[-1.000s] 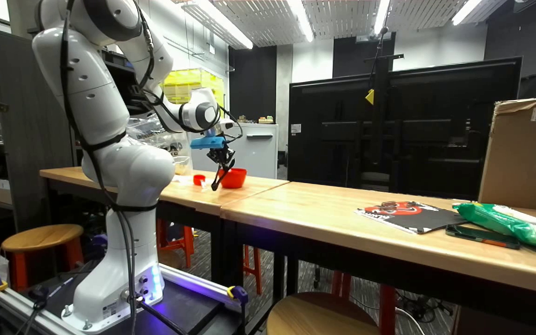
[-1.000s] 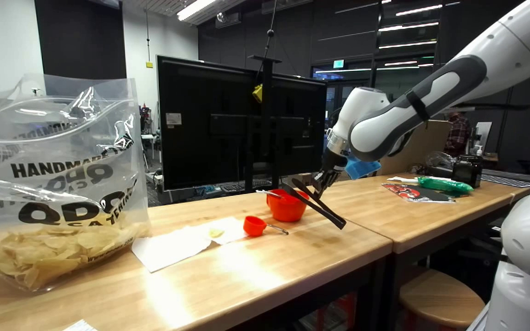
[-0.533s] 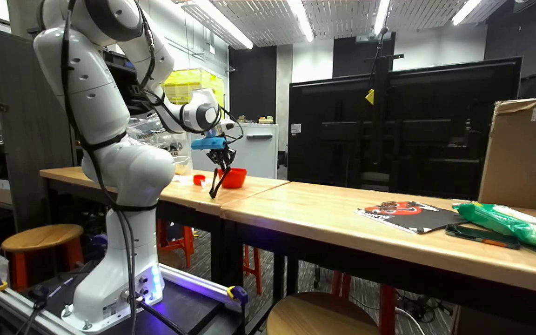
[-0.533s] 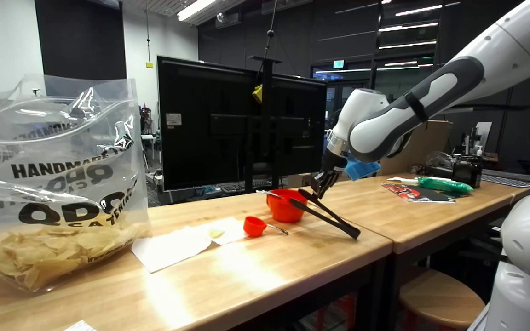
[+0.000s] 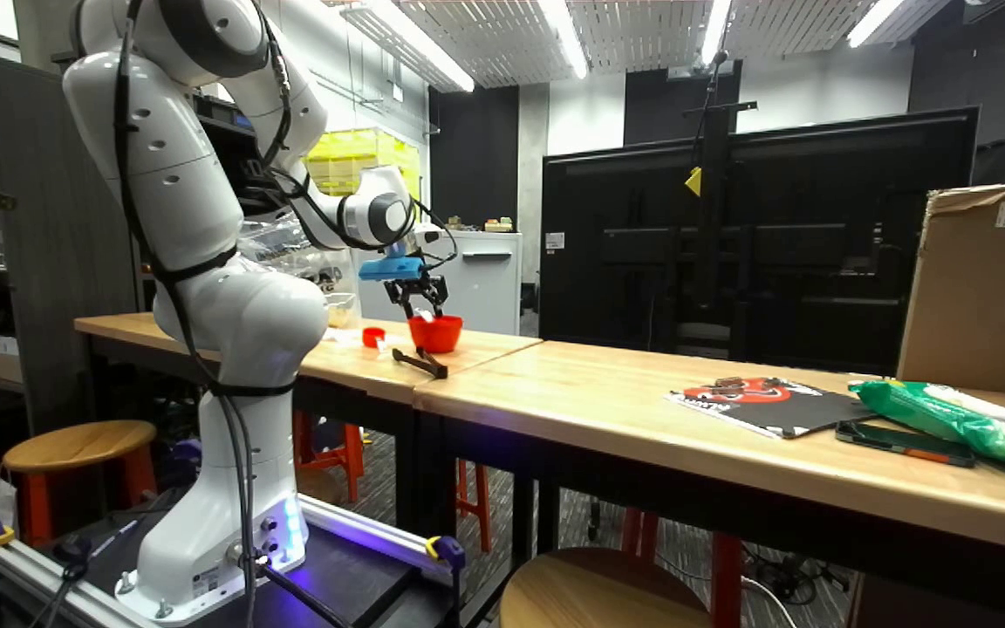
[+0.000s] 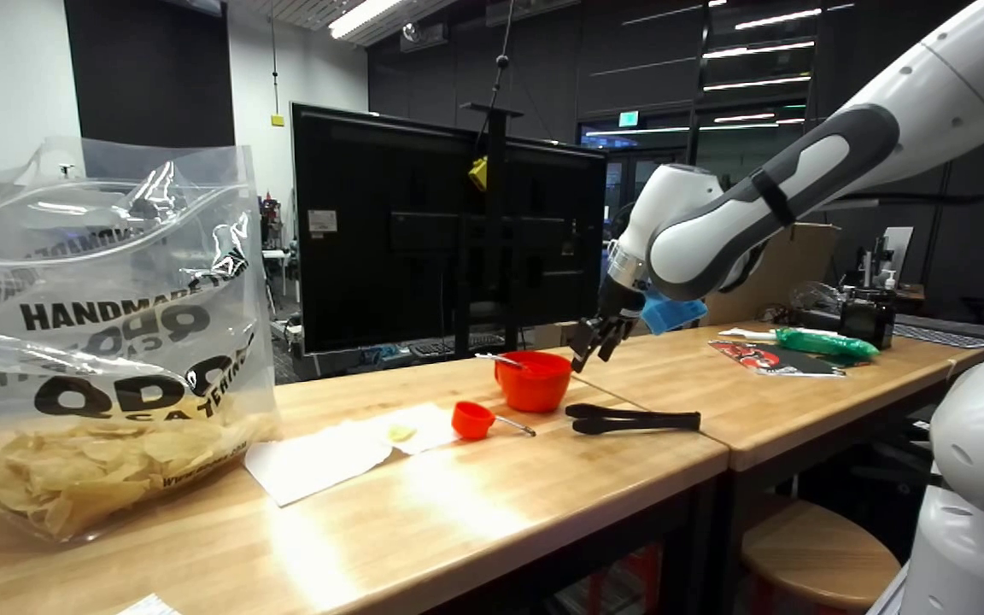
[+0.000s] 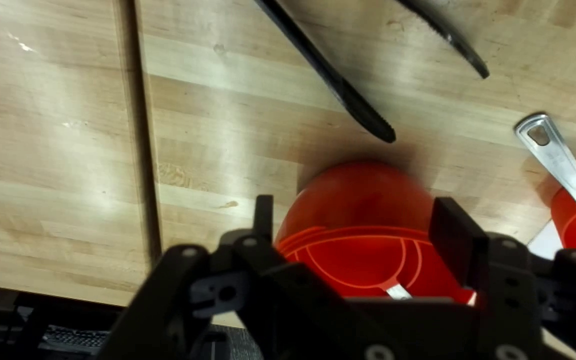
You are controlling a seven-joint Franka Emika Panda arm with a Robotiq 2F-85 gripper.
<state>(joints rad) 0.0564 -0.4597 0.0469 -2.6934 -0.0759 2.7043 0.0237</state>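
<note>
My gripper [image 7: 355,227] stands open with nothing between its fingers, pointing down at the table. Below it in the wrist view is a red bowl [image 7: 358,195] with a smaller red cup [image 7: 353,257] inside, whose metal handle shows in part. In an exterior view the gripper [image 6: 591,362] hangs by the rim of the bowl [image 6: 535,389]; whether they touch I cannot tell. Black tongs [image 6: 637,422] lie on the tabletop beside the bowl, apart from the fingers. Their far end is cut off in the wrist view, where one arm of the tongs [image 7: 318,62] points at the bowl.
A small red measuring cup [image 6: 471,420] with a metal handle is near the bowl. White paper [image 6: 321,465] with a chip on it and a clear bag of chips [image 6: 108,461] lie further along. A seam [image 7: 140,125] divides the tables. A large black screen [image 6: 449,248] stands behind.
One second ago the gripper was shut on the tongs, which hung tilted. It has opened, and the tongs have dropped flat onto the table. The arm has hardly moved.
</note>
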